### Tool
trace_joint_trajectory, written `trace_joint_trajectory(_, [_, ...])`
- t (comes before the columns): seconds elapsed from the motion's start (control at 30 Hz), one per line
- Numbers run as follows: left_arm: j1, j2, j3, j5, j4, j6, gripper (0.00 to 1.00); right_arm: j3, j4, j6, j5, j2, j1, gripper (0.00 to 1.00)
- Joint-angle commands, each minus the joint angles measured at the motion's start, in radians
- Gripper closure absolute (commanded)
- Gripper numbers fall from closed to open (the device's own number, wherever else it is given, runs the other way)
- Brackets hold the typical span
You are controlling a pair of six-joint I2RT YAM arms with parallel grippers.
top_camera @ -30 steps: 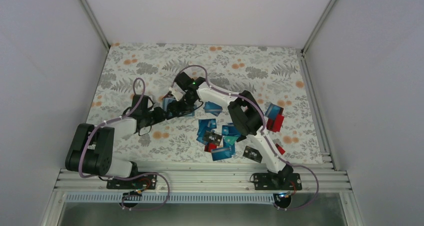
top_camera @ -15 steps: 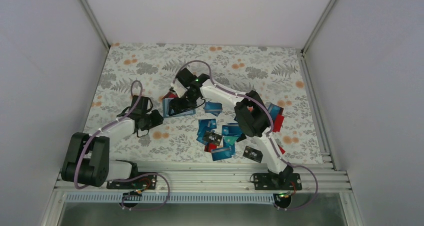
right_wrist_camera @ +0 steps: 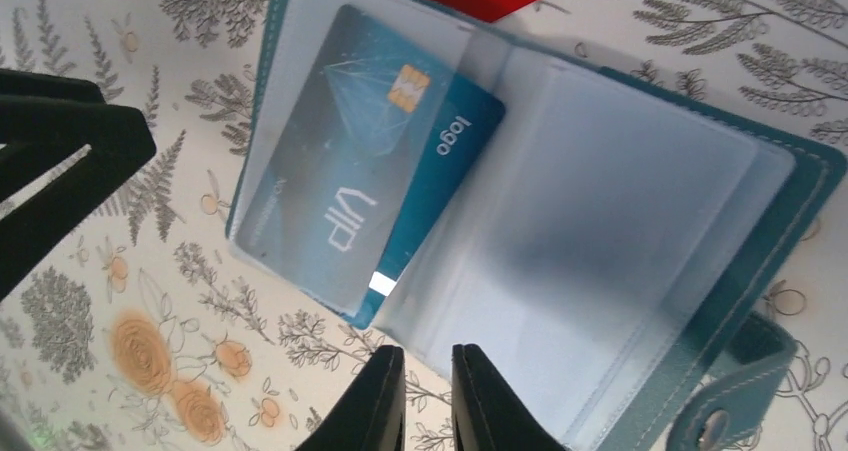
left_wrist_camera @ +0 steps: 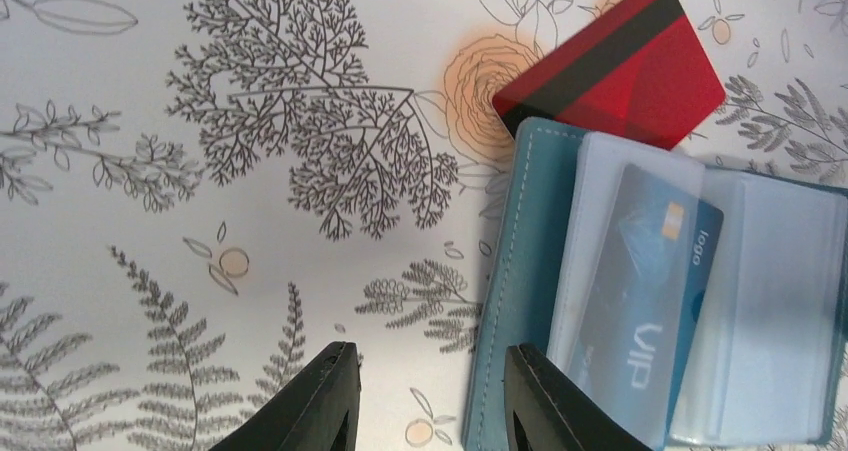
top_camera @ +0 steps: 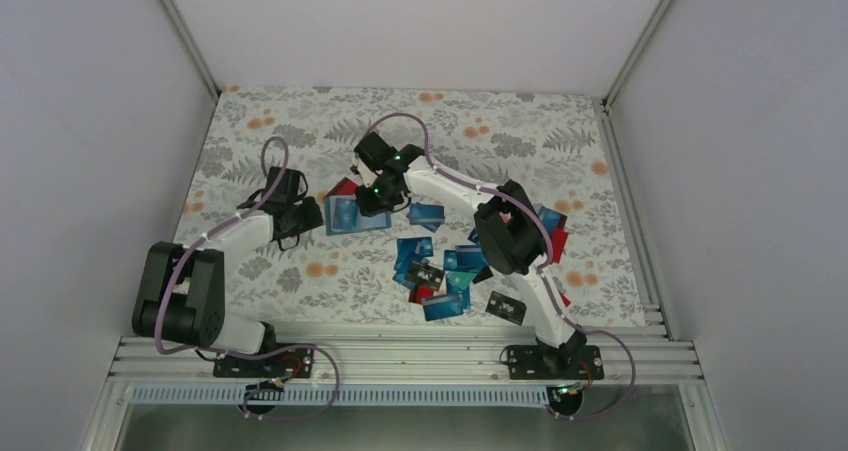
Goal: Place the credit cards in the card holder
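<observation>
The blue credit card [right_wrist_camera: 447,143] in the card holder [right_wrist_camera: 803,189] reads "VIP" and "logo".

The flowered tablecloth [left_wrist_camera: 200,221] gives passage left of the soft teal card holder [left_wrist_camera: 520,271]; a red plastic card [left_wrist_camera: 620,71] blocks behind.

A table [top_camera: 500,131] fills the middle of the scene, covered by a pale cloth [left_wrist_camera: 200,171] printed with grey ferns and small orange flowers. Plain white walls close it in: left wall [top_camera: 90,121], far wall [top_camera: 400,21], right wall [top_camera: 740,171]. They meet at slim aluminium posts [top_camera: 180,31] in the far corners. Ribbed aluminium rails [top_camera: 400,356] run along the near edge, and another strip [top_camera: 625,211] borders the right side. Nearer still lies a dull grey metal sheet [top_camera: 400,426]. The light is soft and even.
</observation>
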Motion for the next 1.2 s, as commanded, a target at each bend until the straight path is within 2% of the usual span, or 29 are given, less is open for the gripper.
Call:
trace_joint_trajectory(0.0, [0.007,0.057,0.045,-0.045,-0.003,0.036,0.63,-0.004,0.011,0.011,0.078,0.029,-0.001,0.92])
trace_joint_trajectory(0.1, [0.013,0.095,0.060,-0.046,0.007,0.049,0.63,0.011,0.016,0.018,0.086,0.047,0.004,0.96])
trace_joint_trajectory(0.83, [0.021,0.255,0.107,0.021,0.057,0.114,0.67,0.144,0.005,0.035,0.083,0.173,0.014,0.96])
trace_joint_trajectory(1.17, [0.020,0.312,0.093,0.062,0.088,0.125,0.67,0.180,-0.042,0.035,0.161,0.234,0.033,0.96])
